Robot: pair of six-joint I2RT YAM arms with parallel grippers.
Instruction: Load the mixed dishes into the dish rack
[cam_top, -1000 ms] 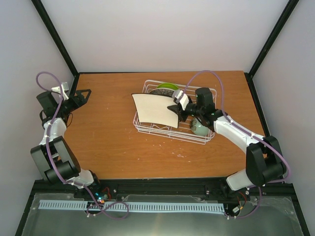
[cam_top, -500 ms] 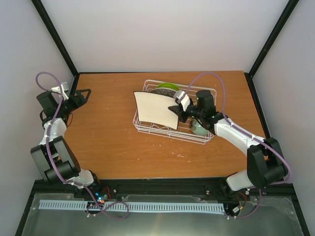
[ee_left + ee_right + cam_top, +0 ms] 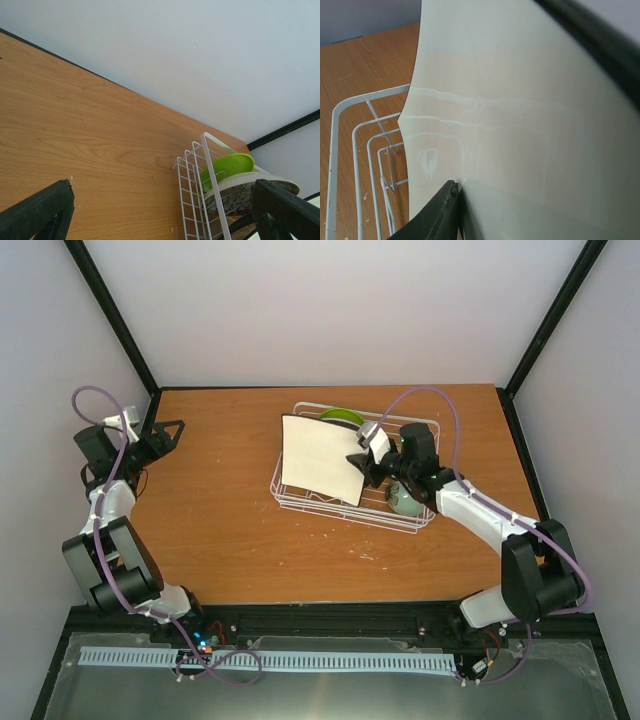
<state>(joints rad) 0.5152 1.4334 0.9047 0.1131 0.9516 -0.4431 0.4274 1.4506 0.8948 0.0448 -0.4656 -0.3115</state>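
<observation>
Plate (image 3: 320, 458) tipped steeply on edge, reaching left from right gripper (image 3: 362, 462), which is opening at its rim above rack (image 3: 385, 512). Left gripper (image 3: 172, 430) agape, empty.

A wood-grained, orange-brown table (image 3: 220, 530) is shown. The white wire dish rack (image 3: 310, 506) is set directly on it, slightly toward one o'clock of the centre. Its long sides are run roughly from nine to three o'clock, near the far edge.
</observation>
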